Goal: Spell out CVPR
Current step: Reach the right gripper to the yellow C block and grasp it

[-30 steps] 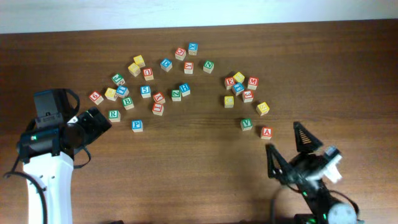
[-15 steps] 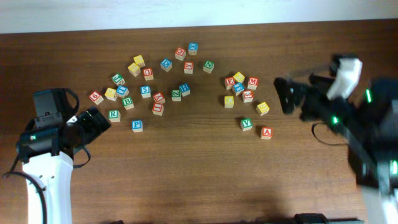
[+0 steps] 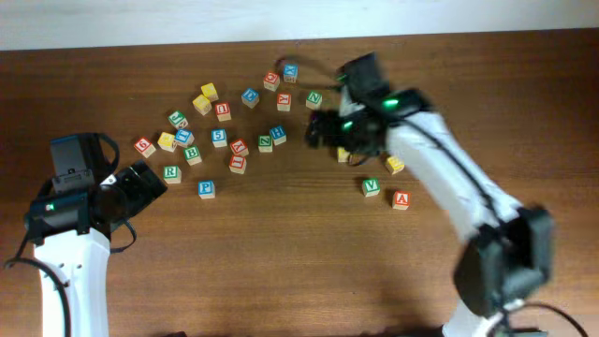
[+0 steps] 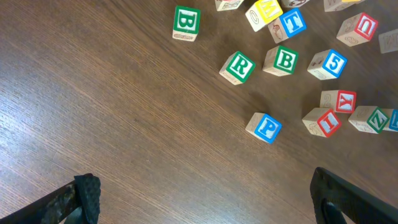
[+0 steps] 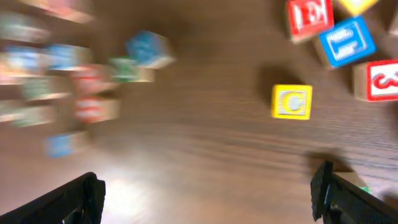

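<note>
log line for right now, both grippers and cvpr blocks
left gripper: open, empty | right gripper: open, empty, near C | V, P, R: apart on table, untouched | word: not spelled

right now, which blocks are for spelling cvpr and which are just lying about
For the job: yellow wooden C cube, green wooden V cube, blue wooden P cube, green wooden R cube.
Lying about: red-lettered wooden A cube, red-lettered wooden E cube, blue wooden 5 cube.

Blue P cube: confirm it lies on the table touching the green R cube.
Not touching. The blue P cube lies on the table apart from the green R cube, bare wood between them, as the left wrist view shows.
</note>
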Available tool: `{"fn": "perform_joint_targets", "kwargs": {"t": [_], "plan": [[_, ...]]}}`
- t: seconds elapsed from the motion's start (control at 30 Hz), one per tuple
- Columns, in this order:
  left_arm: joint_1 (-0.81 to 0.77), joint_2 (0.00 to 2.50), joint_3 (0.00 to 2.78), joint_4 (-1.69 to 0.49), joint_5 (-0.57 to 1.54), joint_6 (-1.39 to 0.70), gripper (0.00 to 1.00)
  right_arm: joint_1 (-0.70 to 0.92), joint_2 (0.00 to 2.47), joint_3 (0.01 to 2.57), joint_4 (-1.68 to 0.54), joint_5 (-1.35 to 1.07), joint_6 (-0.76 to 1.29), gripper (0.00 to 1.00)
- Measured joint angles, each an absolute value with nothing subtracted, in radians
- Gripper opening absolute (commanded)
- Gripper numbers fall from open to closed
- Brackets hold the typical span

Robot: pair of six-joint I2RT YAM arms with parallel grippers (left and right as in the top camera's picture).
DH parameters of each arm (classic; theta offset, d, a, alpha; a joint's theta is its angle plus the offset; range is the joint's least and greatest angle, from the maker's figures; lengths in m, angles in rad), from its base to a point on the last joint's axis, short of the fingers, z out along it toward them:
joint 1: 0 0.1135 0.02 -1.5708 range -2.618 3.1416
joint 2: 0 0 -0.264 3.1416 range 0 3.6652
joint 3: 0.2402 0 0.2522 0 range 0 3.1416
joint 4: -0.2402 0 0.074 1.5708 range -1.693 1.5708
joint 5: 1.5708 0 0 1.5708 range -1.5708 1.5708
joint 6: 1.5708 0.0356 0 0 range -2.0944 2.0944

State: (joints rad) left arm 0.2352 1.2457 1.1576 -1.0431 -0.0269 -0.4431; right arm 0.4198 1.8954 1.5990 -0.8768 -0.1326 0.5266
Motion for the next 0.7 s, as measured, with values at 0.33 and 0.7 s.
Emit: {"fn": "perform_joint_targets", "kwargs": {"t": [0.33, 0.7], "plan": [[0.235, 1.246, 1.158, -1.044, -0.027, -0.443, 0.99, 0.4, 2.066, 1.599, -0.802, 0.065, 0.515, 0.98], [0.235, 1.246, 1.158, -1.044, -0.027, -0.443, 0.99, 0.402, 2.148, 1.599, -0.748, 0.068, 0.423, 0.67]]}}
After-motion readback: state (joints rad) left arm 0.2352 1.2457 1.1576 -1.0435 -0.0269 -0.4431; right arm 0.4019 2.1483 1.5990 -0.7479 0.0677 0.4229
